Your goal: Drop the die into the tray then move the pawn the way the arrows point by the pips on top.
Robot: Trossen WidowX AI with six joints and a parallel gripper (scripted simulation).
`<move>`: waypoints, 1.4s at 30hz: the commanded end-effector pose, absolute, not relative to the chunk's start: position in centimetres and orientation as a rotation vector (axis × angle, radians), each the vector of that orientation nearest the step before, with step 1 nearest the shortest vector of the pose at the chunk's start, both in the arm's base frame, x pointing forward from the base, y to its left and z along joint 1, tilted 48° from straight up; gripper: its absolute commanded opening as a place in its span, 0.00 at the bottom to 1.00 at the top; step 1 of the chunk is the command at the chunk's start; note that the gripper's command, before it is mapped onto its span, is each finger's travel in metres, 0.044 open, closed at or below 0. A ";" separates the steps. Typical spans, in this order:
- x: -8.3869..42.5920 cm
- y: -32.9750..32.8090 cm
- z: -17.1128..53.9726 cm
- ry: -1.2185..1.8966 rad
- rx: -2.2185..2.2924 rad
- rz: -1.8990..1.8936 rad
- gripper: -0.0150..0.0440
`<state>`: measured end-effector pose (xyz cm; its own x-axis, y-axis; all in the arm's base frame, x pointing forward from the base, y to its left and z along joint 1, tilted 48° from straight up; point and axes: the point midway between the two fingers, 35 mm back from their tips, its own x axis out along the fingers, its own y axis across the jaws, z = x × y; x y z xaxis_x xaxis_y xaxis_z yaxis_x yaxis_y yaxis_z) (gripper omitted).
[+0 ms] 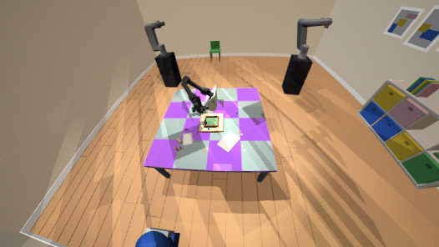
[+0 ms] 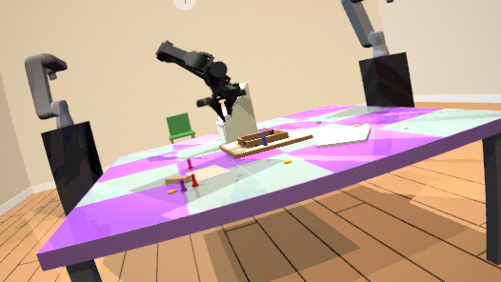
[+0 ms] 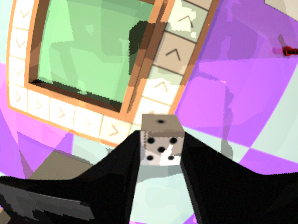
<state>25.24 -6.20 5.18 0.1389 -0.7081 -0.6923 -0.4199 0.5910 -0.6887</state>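
My gripper [image 3: 159, 135] [image 2: 224, 113] [image 1: 198, 109] is shut on a pale die [image 3: 160, 127] with dark pips and holds it in the air above the table. It hangs just off the near edge of the board [image 3: 181, 28] [image 2: 286, 141] [image 1: 202, 128], a tan plate with a ring of arrow squares. The dice tray [image 3: 87, 30] [image 2: 252, 139] [image 1: 211, 121] in its middle has brown walls and a green floor. A blue pawn [image 2: 264, 139] stands on the ring on the board's far side from the gripper. In the top and exterior views the die is too small to make out.
A tall white folded card [image 2: 240, 116] stands right behind the gripper. A white sheet [image 2: 343, 134] [image 1: 228, 141] lies beyond the board. A tan card [image 2: 210, 173] with red pawns [image 2: 190, 163] and a purple pawn [image 2: 183, 185] lies nearer the table's front.
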 end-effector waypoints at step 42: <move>27.7 -0.2 -4.8 1.623 -1.931 0.804 0.25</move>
<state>27.78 -0.14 -4.54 0.1398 -0.7195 -0.6803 -0.9841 -0.1771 -0.0150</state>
